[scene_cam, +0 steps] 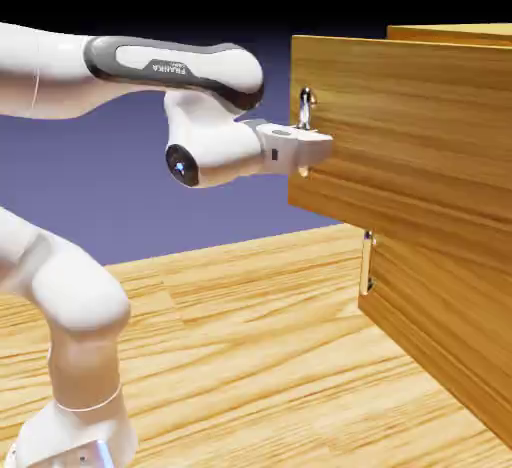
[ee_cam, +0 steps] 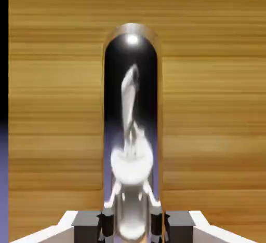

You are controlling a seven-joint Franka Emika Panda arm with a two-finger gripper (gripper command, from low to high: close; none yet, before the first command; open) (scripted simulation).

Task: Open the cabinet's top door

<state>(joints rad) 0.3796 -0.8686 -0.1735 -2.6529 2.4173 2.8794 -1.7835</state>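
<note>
Silver door handle (ee_cam: 131, 107) gripped inside hand (ee_cam: 132, 227)

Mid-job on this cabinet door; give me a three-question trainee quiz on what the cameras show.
1. Multiple choice: what sits between the fingertips of the gripper? (a) the lower handle (b) the upper handle (c) nothing
2. True or false: the top door stands out farther toward the arm than the lower panel.
3. Fill in: the backdrop is blue-____.

Key: 1 b; 2 true; 3 violet.
</note>
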